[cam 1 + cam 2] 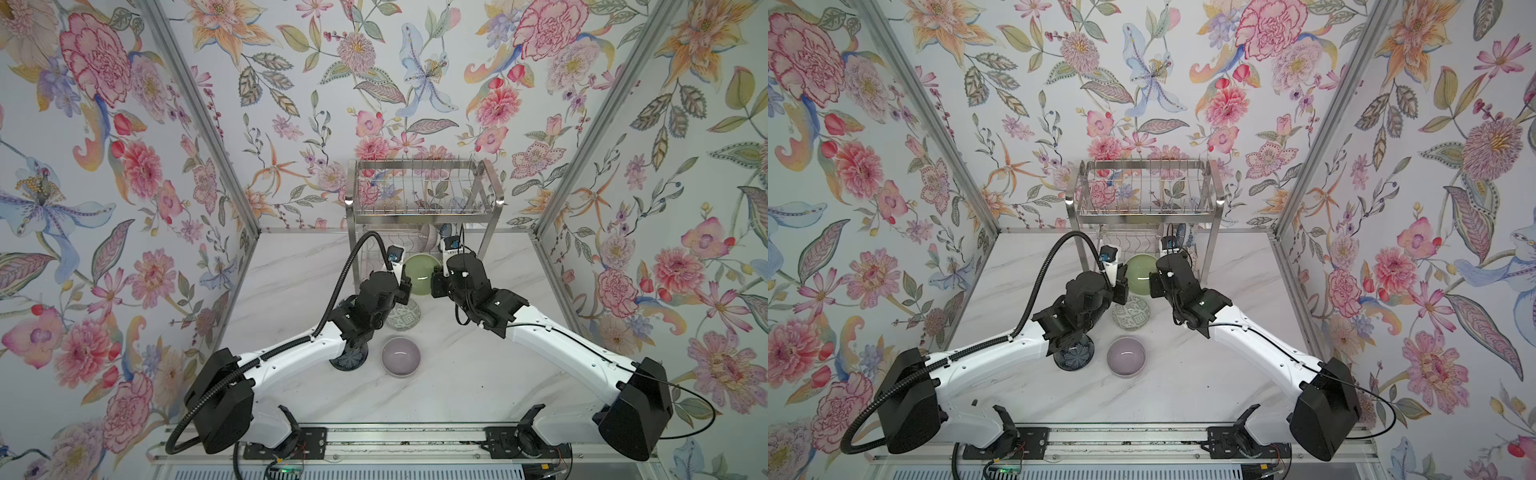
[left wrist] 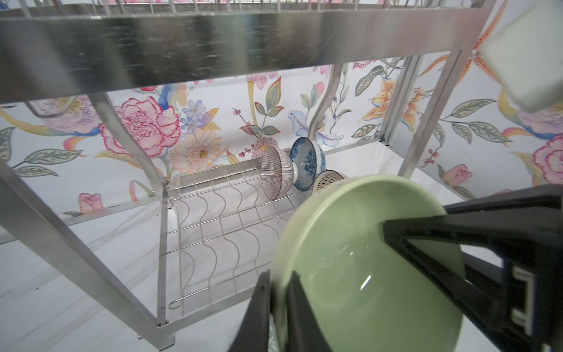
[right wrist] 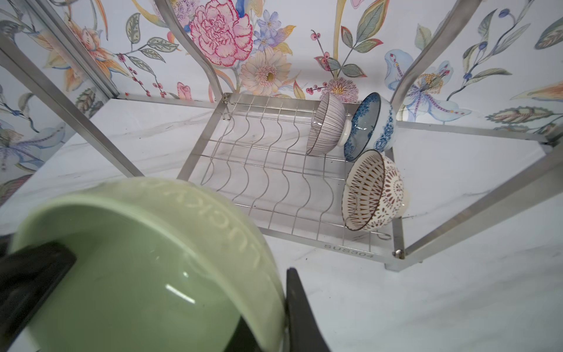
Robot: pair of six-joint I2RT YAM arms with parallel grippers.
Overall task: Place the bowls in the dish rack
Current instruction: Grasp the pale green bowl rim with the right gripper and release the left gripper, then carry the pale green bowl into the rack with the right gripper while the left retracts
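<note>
My right gripper (image 1: pixel 435 283) is clenched on the right side of the rim of the green bowl (image 1: pixel 420 272). My left gripper (image 2: pixel 278 274) straddles the left side of the same rim, with one finger inside and one outside. The outer finger is blurred, so I cannot tell whether this gripper presses the rim or stands slack.

The green bowl is held on edge between both grippers, its opening toward the near side. It is just in front of the lower shelf (image 3: pixel 259 170) of the dish rack (image 1: pixel 419 214). Both wrist views cut off its lower edge, so I cannot tell whether it touches the table (image 1: pixel 457 374).

Three bowls stand on edge on the right part of the lower shelf:
- a ribbed bowl (image 3: pixel 327 128)
- a blue floral bowl (image 3: pixel 370 128)
- a brown lattice bowl (image 3: pixel 374 190)

In both top views the upper tier and my right wrist hide most of them.

On the table, the lilac bowl (image 1: pixel 401 357) is in full view. My left arm covers part of the geometric bowl (image 1: pixel 405 318) and part of the dark bowl (image 1: pixel 349 359).
</note>
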